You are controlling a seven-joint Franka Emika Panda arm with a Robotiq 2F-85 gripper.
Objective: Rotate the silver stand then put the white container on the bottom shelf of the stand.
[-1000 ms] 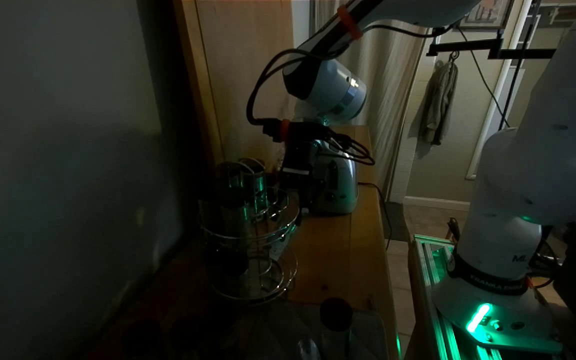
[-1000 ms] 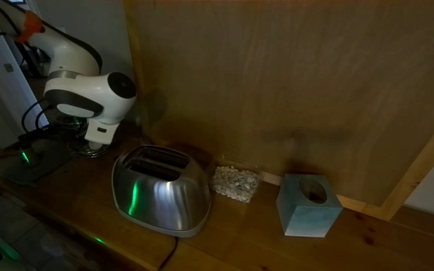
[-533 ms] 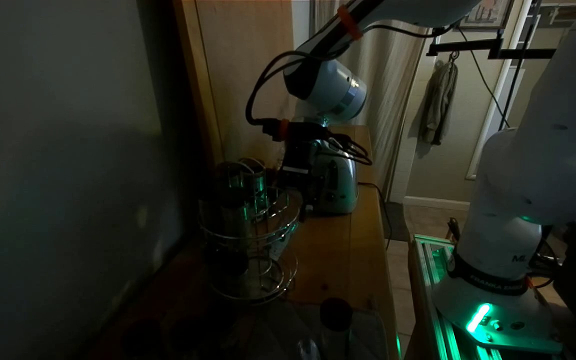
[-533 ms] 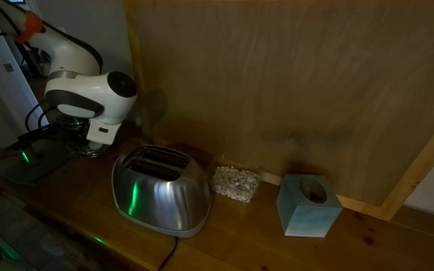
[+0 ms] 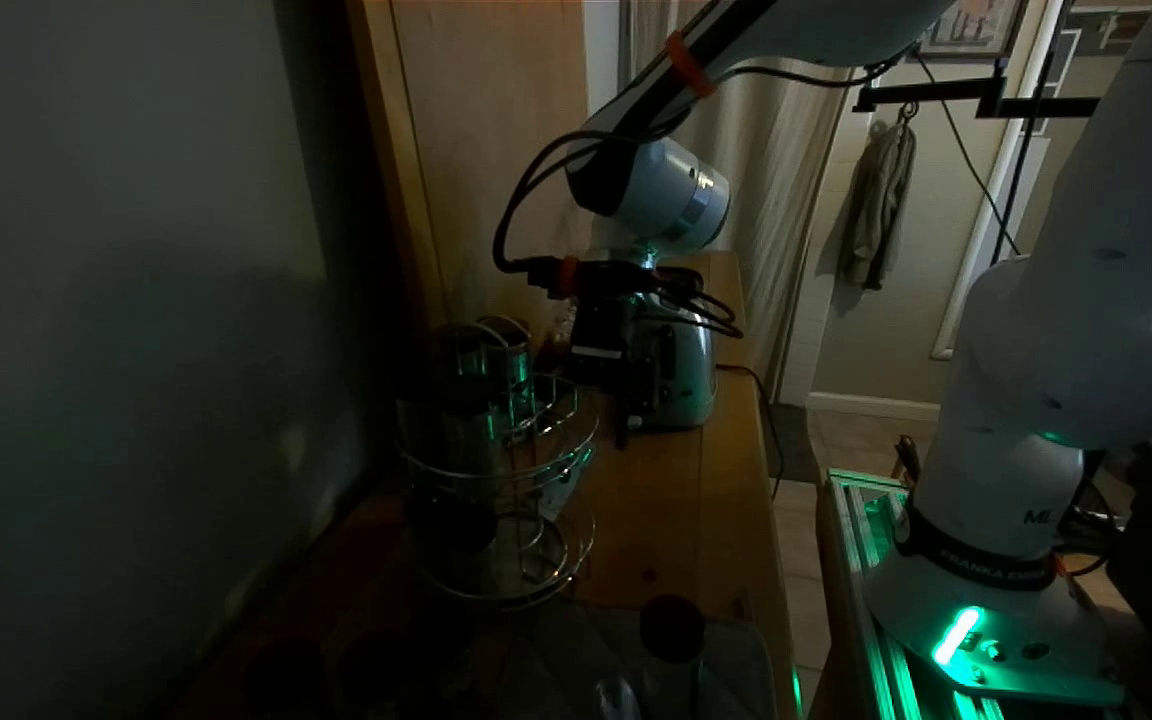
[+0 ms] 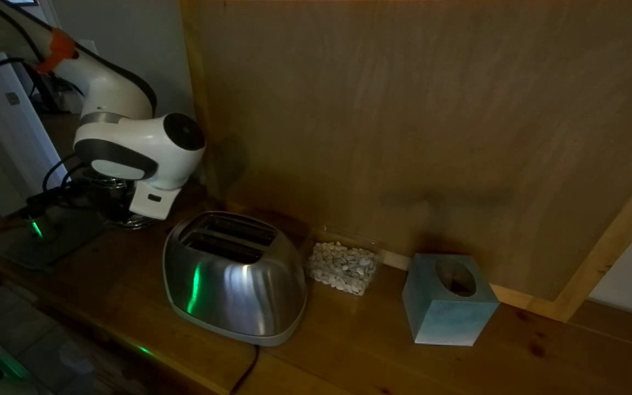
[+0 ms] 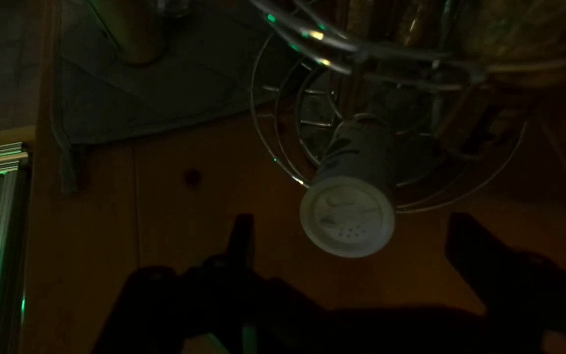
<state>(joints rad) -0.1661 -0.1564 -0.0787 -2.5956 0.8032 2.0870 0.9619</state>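
The silver stand (image 5: pixel 498 476) has two round wire tiers; jars fill the upper one. In the wrist view the white container (image 7: pixel 347 216) has its lower end within the ring of the bottom shelf (image 7: pixel 258 132), while its lid reaches over the rim toward me. An exterior view shows the container (image 5: pixel 561 490) leaning, top outward, partly behind wires. My gripper (image 7: pixel 351 217) is open, its dark fingers (image 7: pixel 243 236) spread on both sides of the lid without touching it. Beside the stand, near the toaster, the gripper (image 5: pixel 626 425) shows only as a dark shape.
A silver toaster (image 6: pixel 233 280) stands close to the arm on the wooden counter. Further along are a clear box of pale pebbles (image 6: pixel 343 266) and a blue tissue box (image 6: pixel 450 299). A dark-lidded jar (image 5: pixel 673 630) stands on a grey mat (image 7: pixel 165 93) beside the stand.
My gripper has moved slightly down and away from the stand, toward the toaster. The container and the stand have kept their places.
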